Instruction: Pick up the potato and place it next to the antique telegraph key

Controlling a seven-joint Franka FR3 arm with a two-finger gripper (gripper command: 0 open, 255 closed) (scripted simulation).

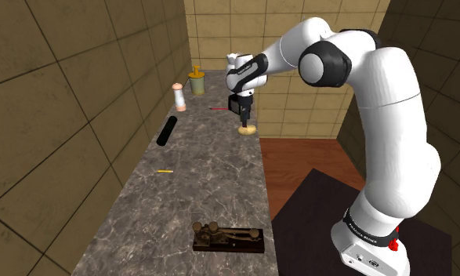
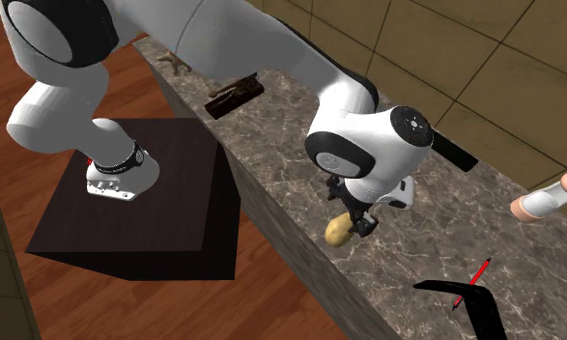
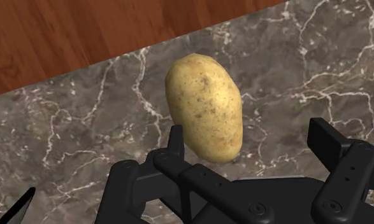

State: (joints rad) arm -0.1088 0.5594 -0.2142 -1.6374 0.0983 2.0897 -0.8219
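A tan potato [image 3: 204, 105] lies on the dark marble counter [image 3: 71, 153], close to the counter's edge above the wood floor. My black gripper [image 3: 249, 143] is directly over it, open. One finger [image 3: 176, 137] is right beside the potato and the other [image 3: 325, 137] stands well clear of it. In the shoulder view the gripper [image 1: 244, 119] points down onto the potato [image 1: 248, 128] at the counter's far end. The telegraph key [image 1: 228, 237], brass on a dark base, sits at the near end of the counter. The second exterior view shows the potato [image 2: 339, 231] under the gripper [image 2: 358, 217].
A black cylinder [image 1: 167, 130], a small yellow stick [image 1: 164, 170], a white and orange bottle [image 1: 179, 96], a yellowish jar [image 1: 197, 78] and a red pen [image 1: 219, 108] lie along the counter. Tiled walls border its left and far sides. The dark stand [image 2: 136, 193] is on the wood floor.
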